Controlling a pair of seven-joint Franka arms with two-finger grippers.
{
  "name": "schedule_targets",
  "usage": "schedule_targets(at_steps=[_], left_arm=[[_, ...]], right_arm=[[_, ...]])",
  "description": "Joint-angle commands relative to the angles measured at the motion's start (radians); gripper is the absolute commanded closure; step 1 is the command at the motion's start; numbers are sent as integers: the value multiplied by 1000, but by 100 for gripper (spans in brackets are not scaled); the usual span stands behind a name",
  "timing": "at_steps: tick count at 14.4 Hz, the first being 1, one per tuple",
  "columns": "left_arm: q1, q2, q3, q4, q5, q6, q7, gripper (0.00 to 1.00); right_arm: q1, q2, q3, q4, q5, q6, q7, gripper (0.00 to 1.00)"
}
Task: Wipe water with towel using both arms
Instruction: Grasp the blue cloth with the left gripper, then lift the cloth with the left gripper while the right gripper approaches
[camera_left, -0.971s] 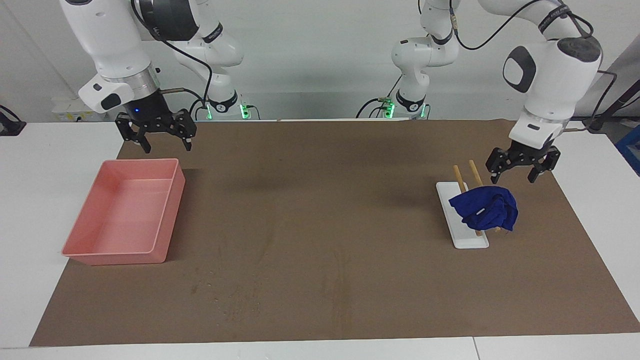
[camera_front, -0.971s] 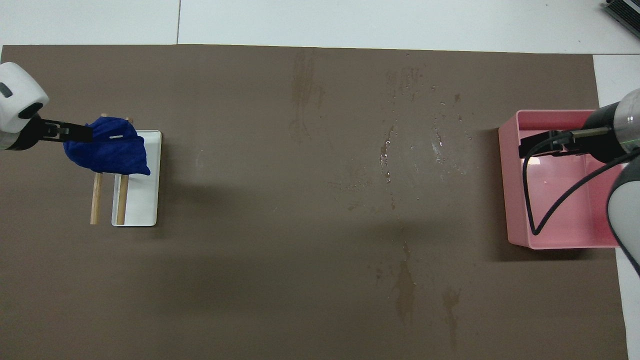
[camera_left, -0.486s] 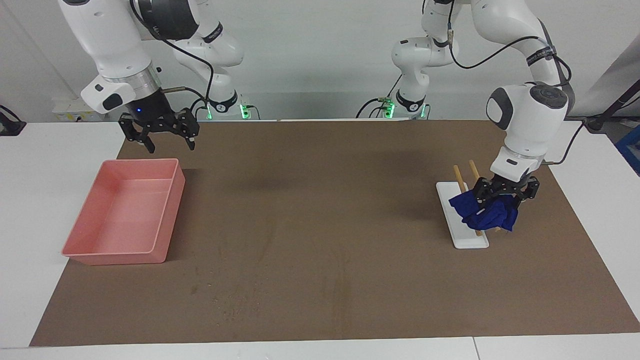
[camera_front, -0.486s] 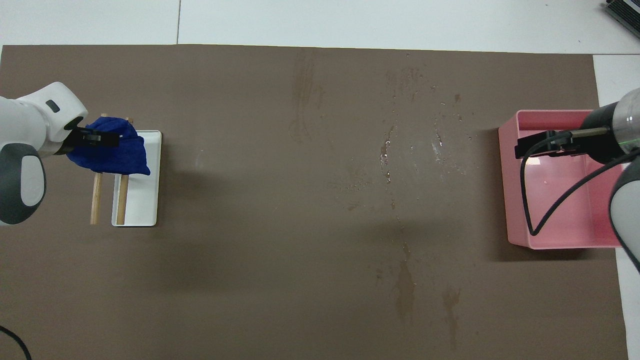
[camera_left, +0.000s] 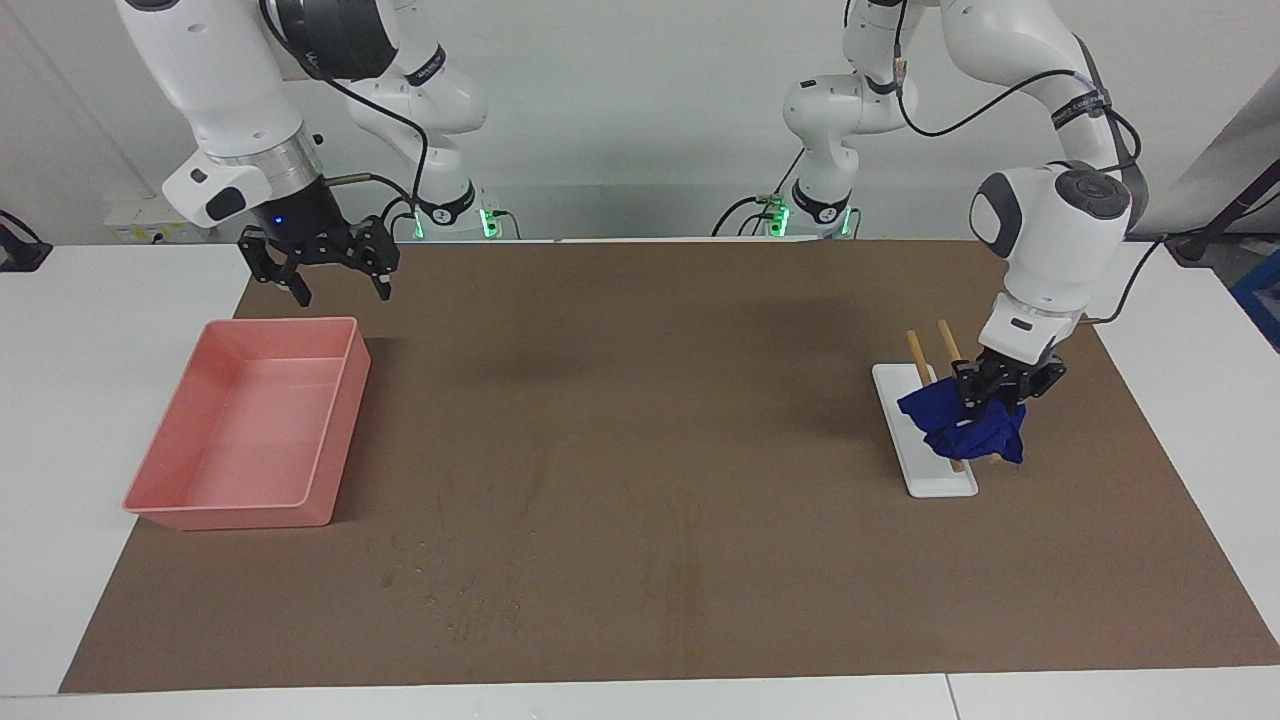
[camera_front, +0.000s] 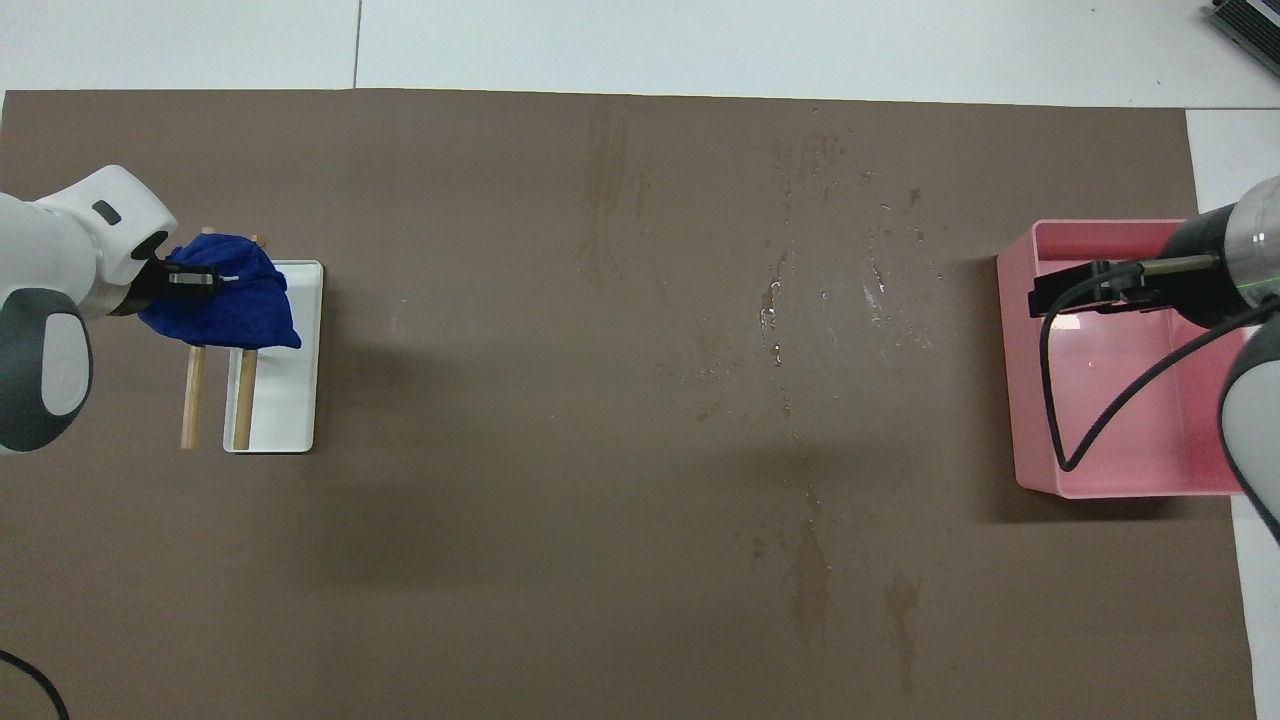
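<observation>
The towel (camera_left: 965, 425) is draped in a bunch over the two wooden rods (camera_left: 947, 342) of a white rack (camera_left: 925, 470), which stands on the brown mat (camera_left: 640, 440) at the left arm's end of the table. The left gripper (camera_left: 985, 398) is down on the towel, its fingers half open and closing on the top of the cloth; the towel rests on the rods. A tiny white label (camera_front: 232, 277) shows on the cloth beside the gripper.

The mat covers most of the white table (camera_left: 80, 330). From the rack toward the right arm's end, the mat is bare, with scattered water drops and wet streaks (camera_front: 790, 300) about midway to a pink tray (camera_left: 250, 430). A second dark streak (camera_front: 810, 580) lies closer to the robots than those drops. The tray sits at the mat's edge at the right arm's end.

The right gripper (camera_left: 335, 285) waits in the air over the tray, fingers spread wide and holding nothing. White table shows around the mat's edges, and a pale wall (camera_left: 620, 120) rises at the robots' end.
</observation>
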Motion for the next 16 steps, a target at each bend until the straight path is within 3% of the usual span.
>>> schedule_targets(at_steps=[1, 4, 6, 11, 14, 16], left_arm=[[-13, -21, 6, -3, 24, -38, -33, 100], [-14, 7, 3, 116, 23, -180, -99, 100], [-17, 22, -4, 195, -18, -287, -290, 100], [-17, 7, -7, 227, -427, -326, -716, 100], [-32, -4, -30, 218, -630, -314, -967, 100], [-31, -13, -79, 209, -725, -312, -1118, 100]], right_arm=[[-9, -13, 4, -3, 22, -18, 1, 0], [-7, -13, 4, -3, 22, -16, 1, 0], [-7, -13, 4, -3, 25, -16, 1, 0], [-4, -13, 6, -6, 34, -16, 13, 0], [-6, -16, 4, -14, 158, -6, 109, 0], [-1, -16, 9, -12, 298, 3, 320, 0]])
